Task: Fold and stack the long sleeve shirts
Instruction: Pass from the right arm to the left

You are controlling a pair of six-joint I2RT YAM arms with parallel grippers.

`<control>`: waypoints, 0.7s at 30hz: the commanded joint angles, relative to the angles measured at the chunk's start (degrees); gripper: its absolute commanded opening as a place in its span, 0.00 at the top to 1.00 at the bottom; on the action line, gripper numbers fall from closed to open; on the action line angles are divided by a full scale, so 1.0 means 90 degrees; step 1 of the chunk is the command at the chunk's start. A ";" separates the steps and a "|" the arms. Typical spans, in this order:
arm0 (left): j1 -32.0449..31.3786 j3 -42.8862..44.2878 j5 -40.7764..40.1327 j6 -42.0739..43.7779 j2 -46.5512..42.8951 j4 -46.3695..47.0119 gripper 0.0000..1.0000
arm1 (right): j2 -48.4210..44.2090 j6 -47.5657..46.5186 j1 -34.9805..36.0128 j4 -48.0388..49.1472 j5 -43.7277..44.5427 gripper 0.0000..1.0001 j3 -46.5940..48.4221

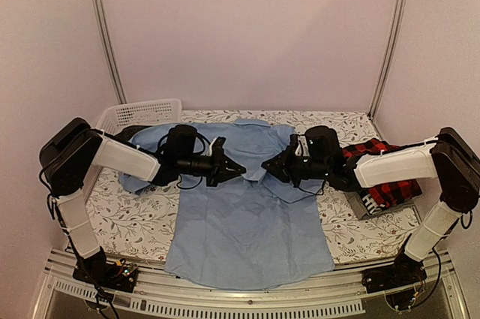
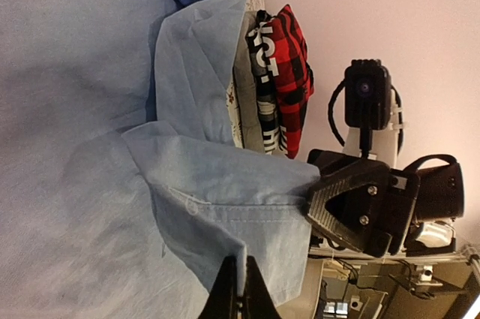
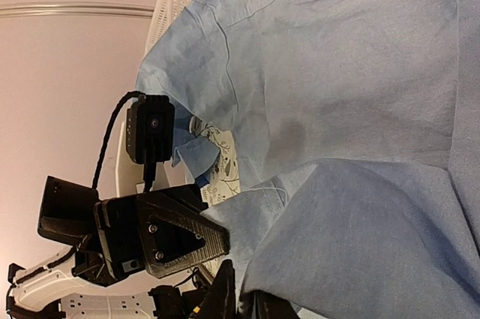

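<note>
The light blue shirt (image 1: 247,221) lies spread across the table, its hem at the near edge. My left gripper (image 1: 240,170) and right gripper (image 1: 267,165) meet tip to tip above the shirt's chest, both on one raised sleeve cuff (image 2: 255,199). In the left wrist view my left gripper (image 2: 241,263) is shut on the cuff's edge. In the right wrist view cloth runs between the fingers of my right gripper (image 3: 241,285). The red-and-black plaid shirt (image 1: 386,180) lies folded at the right on a grey one (image 2: 262,71) with white lettering.
A white lattice basket (image 1: 139,111) stands at the back left, partly under the blue shirt's other sleeve. The floral table cover (image 1: 127,218) shows on both sides of the shirt. Pink walls and two metal posts close in the back.
</note>
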 commanded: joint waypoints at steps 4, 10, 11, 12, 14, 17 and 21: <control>0.0117 0.0330 0.0026 0.0565 -0.0082 -0.0597 1.00 | -0.0503 -0.0823 0.0023 -0.0787 0.0031 0.70 0.0033; 0.0471 0.0441 -0.0176 0.1375 -0.0692 -0.1887 1.00 | -0.0927 -0.1820 0.0018 -0.2239 0.0882 0.40 0.0296; 0.0531 0.0441 -0.0232 0.1546 -0.0844 -0.2152 1.00 | -0.1022 -0.2027 -0.0014 -0.2506 0.1051 0.36 0.0359; 0.0593 0.0420 -0.0294 0.1668 -0.1014 -0.2354 1.00 | -0.1067 -0.2255 -0.0064 -0.2779 0.1206 0.33 0.0422; 0.0764 0.0371 -0.0407 0.1906 -0.1339 -0.2749 1.00 | -0.1153 -0.2472 -0.0186 -0.3092 0.1438 0.31 0.0452; 0.0956 0.0395 -0.0619 0.2234 -0.1792 -0.3309 1.00 | -0.1272 -0.2683 -0.0511 -0.3272 0.1522 0.31 0.0353; 0.1224 0.0646 -0.0901 0.2619 -0.2117 -0.4152 1.00 | -0.1260 -0.2901 -0.0811 -0.3306 0.1555 0.31 0.0332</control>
